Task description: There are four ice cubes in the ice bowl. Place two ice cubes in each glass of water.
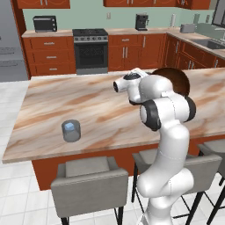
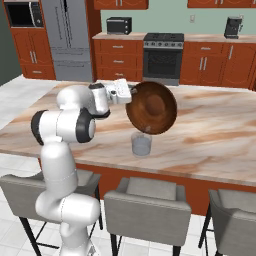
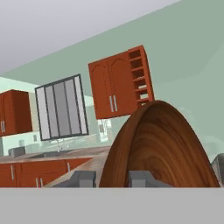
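My gripper (image 2: pixel 129 95) is shut on the rim of the ice bowl (image 2: pixel 151 107), a dark brown wooden bowl held up off the island and tipped steeply on its side. Its inside faces the right base camera and shows clear ice at the lower edge. Directly below its lower edge stands one grey glass of water (image 2: pixel 141 144); I cannot tell what is in it. The other glass of water (image 1: pixel 71 131) stands near the counter's front left, with a pale blue ice cube (image 1: pixel 69 127) showing inside. In the hand view the bowl (image 3: pixel 159 148) rises between my fingertips (image 3: pixel 142 178). My arm covers most of the bowl (image 1: pixel 178 79) in the left base view.
The marble island counter (image 1: pixel 88 105) stretches wide, with grey stools (image 1: pixel 88 180) along its front edge. A stove (image 1: pixel 90 50) and wooden cabinets line the back wall, and a sink (image 1: pixel 211 43) sits at the far right.
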